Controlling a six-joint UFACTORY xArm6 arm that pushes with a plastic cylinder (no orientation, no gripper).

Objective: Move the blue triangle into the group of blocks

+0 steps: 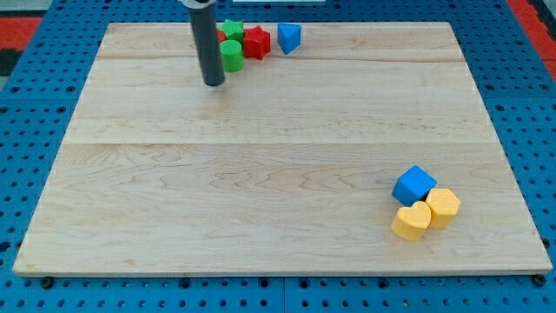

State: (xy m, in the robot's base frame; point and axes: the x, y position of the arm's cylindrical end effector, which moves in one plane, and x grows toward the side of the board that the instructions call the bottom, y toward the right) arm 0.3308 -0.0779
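Note:
The blue triangle (289,37) sits near the board's top edge, a small gap right of a red star (255,43). The group beside it holds the red star, a green cylinder (231,56), a green star (232,32) and a red block (221,38) mostly hidden behind the rod. My tip (214,83) rests on the board just left of and below the green cylinder, well left of the blue triangle.
A second cluster lies at the view's bottom right: a blue cube (413,185), a yellow heart (412,222) and a yellow hexagon (443,207). The wooden board (261,174) lies on a blue perforated table.

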